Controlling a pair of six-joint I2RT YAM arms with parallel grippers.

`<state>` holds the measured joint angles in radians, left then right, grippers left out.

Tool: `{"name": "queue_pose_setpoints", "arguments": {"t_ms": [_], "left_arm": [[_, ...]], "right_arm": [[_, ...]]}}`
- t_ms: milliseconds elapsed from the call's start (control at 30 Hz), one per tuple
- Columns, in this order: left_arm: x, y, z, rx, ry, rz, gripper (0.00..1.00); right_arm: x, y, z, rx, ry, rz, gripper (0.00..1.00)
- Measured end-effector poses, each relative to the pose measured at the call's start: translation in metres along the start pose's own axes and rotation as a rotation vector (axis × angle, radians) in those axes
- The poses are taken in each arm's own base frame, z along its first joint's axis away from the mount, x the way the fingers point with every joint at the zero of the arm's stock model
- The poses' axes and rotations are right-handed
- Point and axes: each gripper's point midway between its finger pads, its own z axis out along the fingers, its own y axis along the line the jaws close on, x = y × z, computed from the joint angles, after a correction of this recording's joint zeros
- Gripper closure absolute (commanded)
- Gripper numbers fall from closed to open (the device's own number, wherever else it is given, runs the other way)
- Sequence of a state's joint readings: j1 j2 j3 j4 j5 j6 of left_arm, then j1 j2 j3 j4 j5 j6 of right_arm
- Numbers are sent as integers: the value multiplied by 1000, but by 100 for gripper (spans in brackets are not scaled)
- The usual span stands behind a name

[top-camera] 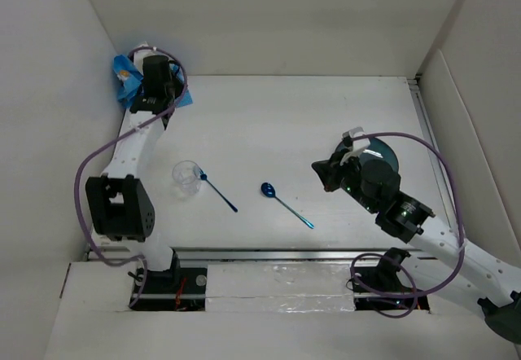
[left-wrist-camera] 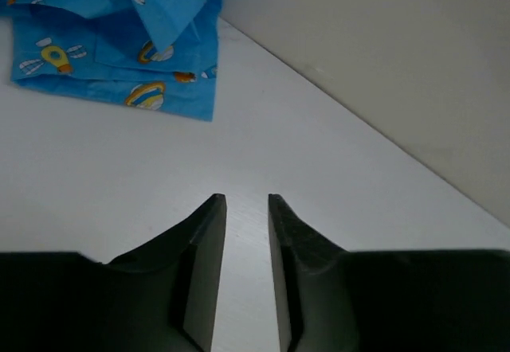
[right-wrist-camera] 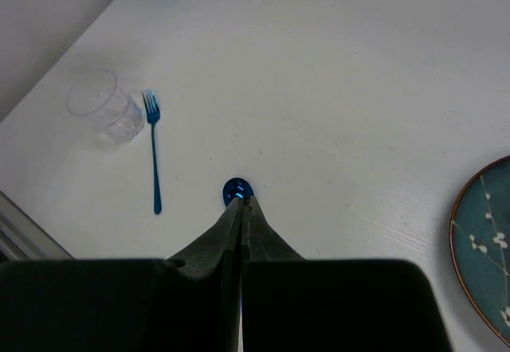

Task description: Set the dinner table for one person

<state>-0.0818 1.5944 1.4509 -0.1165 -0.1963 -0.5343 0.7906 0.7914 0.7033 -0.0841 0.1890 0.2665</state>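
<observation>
The dinner table point(top-camera: 285, 124) is a plain white tabletop. On it lie a clear glass point(top-camera: 187, 177), a blue fork point(top-camera: 218, 192) and a blue spoon point(top-camera: 285, 204). A dark teal plate point(top-camera: 385, 150) sits at the right, partly hidden under my right arm. My right gripper point(right-wrist-camera: 241, 202) is shut and empty, hanging above the table with the spoon's bowl point(right-wrist-camera: 236, 189) just past its tips. My left gripper point(left-wrist-camera: 247, 201) is in the far left corner, its jaws a narrow gap apart with bare table between them. A crumpled blue patterned placemat point(left-wrist-camera: 119, 49) lies ahead of it to the left.
White walls close in the far left corner around the placemat point(top-camera: 124, 79) and my left gripper point(top-camera: 153, 73). A raised panel runs along the table's right side. In the right wrist view the glass point(right-wrist-camera: 103, 113) and fork point(right-wrist-camera: 154, 153) are left of the spoon, the plate point(right-wrist-camera: 486, 248) at the right edge.
</observation>
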Motion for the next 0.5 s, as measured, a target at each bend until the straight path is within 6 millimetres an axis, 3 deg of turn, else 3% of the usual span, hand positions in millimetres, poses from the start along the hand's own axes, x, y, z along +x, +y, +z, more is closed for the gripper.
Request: {"name": "queue_pose_setpoints", "arguments": {"t_ms": [33,133,233,267,300,367,500], "left_arm": [[-2,8,17,-28,5,-6,60],[-1,44,63,-118,34,-22,54],[11,80,104,-214,83,-26,54],[15,92,118,-245,97,-25,49],[21,102,130,-269,110,-18,45],[40,118,149,-307,152,4,41],[83,136,184,-331,258,53,40]], "right_arm": [[0,-2,0,6,0,3,100],[9,-4,2,12,13,3,98],[20,-7,6,21,43,9,77],[22,-7,8,22,48,10,70],[25,-6,11,19,53,10,59],[33,-5,19,15,75,8,48],[57,-2,35,0,151,-5,44]]}}
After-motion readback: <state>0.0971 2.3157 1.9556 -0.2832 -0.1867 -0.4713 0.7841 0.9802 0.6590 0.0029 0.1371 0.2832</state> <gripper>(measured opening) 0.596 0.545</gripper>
